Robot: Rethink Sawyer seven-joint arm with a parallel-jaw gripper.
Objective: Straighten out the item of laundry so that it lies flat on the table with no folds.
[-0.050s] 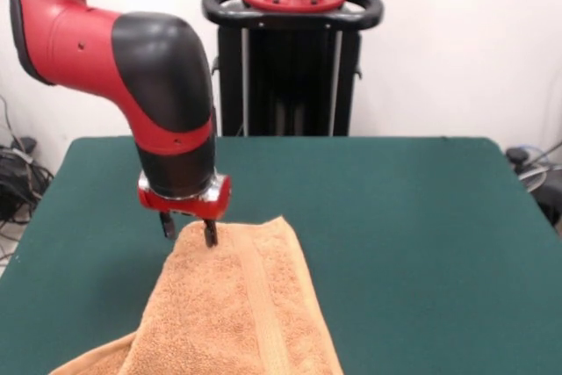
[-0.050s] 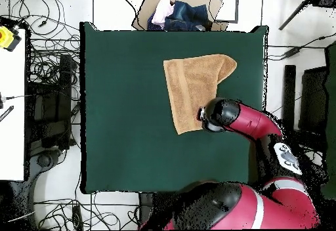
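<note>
The orange-tan item of laundry (image 1: 237,305) lies on the green table (image 1: 404,217), running off the front view's bottom edge. A woven band runs along its length. Its near left corner (image 1: 92,359) looks folded under. From overhead the towel (image 2: 193,87) is right of centre on the table (image 2: 125,110), with one far corner rounded over. My gripper (image 1: 189,230) stands at the towel's far left corner, fingers apart: one fingertip (image 1: 211,234) touches the cloth, the other is just off its edge. Overhead, the gripper (image 2: 202,115) sits at the towel's lower right edge.
A cardboard box of clothes (image 2: 178,10) sits beyond the table's far edge overhead. Cables (image 2: 46,64) and a white bench with a yellow object (image 2: 6,37) lie off the left side. The arm's elbow (image 1: 162,68) looms over the table's far left.
</note>
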